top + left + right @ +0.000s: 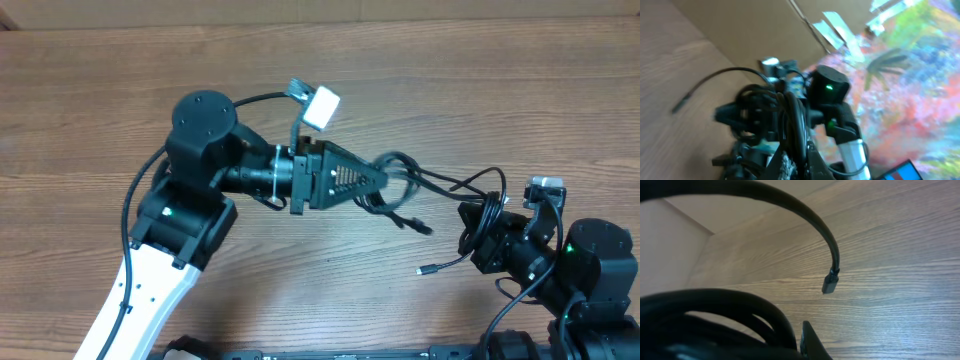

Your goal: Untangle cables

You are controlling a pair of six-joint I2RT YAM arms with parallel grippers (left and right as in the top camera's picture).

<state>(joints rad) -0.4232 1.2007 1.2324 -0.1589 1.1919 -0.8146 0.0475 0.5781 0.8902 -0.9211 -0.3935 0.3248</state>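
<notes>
Left gripper [384, 178] clamps shut on one side of the cables [440, 184] while my right gripper [480, 236] pinches the loops at the other, spreading the tangle between them over the table [300, 290]; a loose plug [424, 270] lies free, likely the end to draw out.

The tabletop [300, 290] is light brown with a fine wood grain, and the cables [440, 183] are black, one plug end [424, 270] below them tipped in silver. Left of the cables, the left pincer [386, 178] and its arm [205, 125] are black, with a white block [322, 106] and a white lower link [130, 300]. Right of the cables, the right arm [600, 250] is black with a green dot [570, 248], and in the left wrist view the backdrop [920, 75] beyond the cables is a blurred patchwork of pink, orange, green and blue.
</notes>
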